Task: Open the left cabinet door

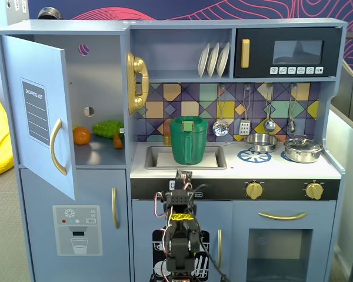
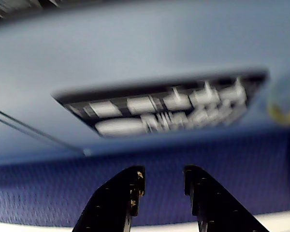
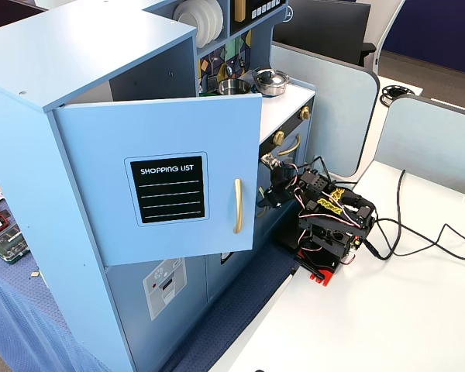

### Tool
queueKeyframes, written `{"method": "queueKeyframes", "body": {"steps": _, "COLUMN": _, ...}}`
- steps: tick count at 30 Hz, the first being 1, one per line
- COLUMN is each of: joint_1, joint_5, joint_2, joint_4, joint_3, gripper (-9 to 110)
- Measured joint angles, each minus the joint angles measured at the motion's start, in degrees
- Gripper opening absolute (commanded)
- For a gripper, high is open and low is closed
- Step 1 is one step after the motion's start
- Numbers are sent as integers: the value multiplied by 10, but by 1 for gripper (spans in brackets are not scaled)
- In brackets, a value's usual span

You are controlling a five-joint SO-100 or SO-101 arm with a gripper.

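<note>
Grey-blue toy kitchen [image 1: 182, 235] is filling both fixed views in front of you, standing on a dark blue mat beside a white table [image 3: 387, 318]. Its left cabinet door [image 1: 38, 111], the one carrying the black shopping-list panel and the curved gold handle [image 1: 57, 147], is standing wide open, hinged at the left edge in a fixed view and swinging out toward the camera. Behind it the compartment is showing an orange [image 1: 81, 136] and some green toy produce [image 1: 107, 128] on the shelf. You are seeing the arm [image 3: 325, 221] folded low at the foot of the cabinet, well apart from the door. In the sink, a green pitcher [image 1: 188, 140] is standing upright. The gripper [image 2: 163, 176] is pointing at a blurred blue surface in the wrist view, its two dark fingers [image 2: 118, 198] sitting a little apart with nothing between them.
</note>
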Motion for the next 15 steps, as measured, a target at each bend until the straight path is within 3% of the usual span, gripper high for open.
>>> {"method": "queueKeyframes", "body": {"steps": 15, "joint_1": -4, "joint_5": 57, "joint_2": 94, "joint_4": 48, "joint_3": 87, "gripper": 0}}
